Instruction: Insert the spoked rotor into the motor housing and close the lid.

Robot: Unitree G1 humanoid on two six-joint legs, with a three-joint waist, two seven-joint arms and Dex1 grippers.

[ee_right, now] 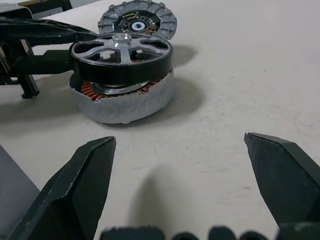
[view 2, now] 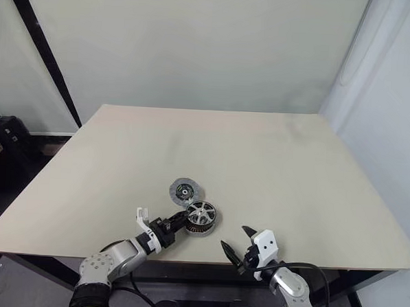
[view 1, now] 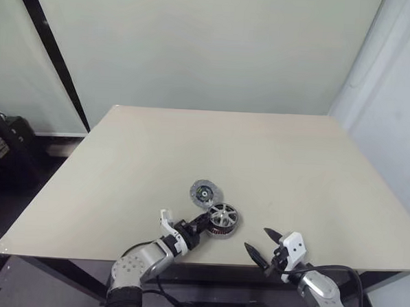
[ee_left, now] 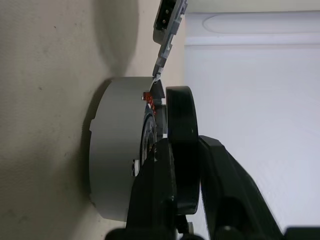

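Your rotor (ee_right: 121, 54) sits on top of the housing (ee_right: 125, 102), near the front edge of the counter (view 1: 293, 172). It's tilted and only partly in: copper windings show under its raised side in the right wrist view. The housing rests flat on the counter.

Your left claw (view 1: 200, 225) reaches in level from the left. Its fingers (ee_left: 172, 200) are on the rotor's dark rim, one each side of the rim edge in the left wrist view. The jaws stand narrow. You can't tell if they pinch the rim or just touch it.

The lid (view 1: 206, 193) stands tilted, raised off the counter, just behind the housing, toward the far side and a little left. It's close to the housing; you can't tell if they touch. Its inner face is up, with a dark hub in the centre.

Your right claw (view 1: 263, 244) hangs over the front edge, right of the housing and apart from it. Its fingers (ee_right: 82, 185) are spread wide, with nothing between them. It points left toward the housing.
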